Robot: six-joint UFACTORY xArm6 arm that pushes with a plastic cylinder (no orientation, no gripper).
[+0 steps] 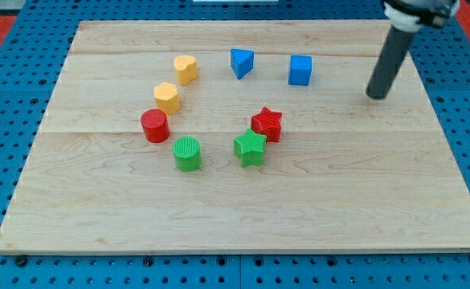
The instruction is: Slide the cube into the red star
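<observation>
The blue cube (pixel 300 70) sits left of my tip (pixel 375 95), which holds nothing; small, hard and light, it should slide if pushed on its upper-right side toward the red star (pixel 267 124).

the blue cube (pixel 300 70) sits upright and flat on the board, near the view's top and right of centre, its front face a shade darker than its lit top. the red star (pixel 267 124) lies below it and a little toward the view's left, close to the middle of the board, resting flat with its points spread outward. the two are well apart, with bare wood between them, and neither is tilted or tipped over.
</observation>
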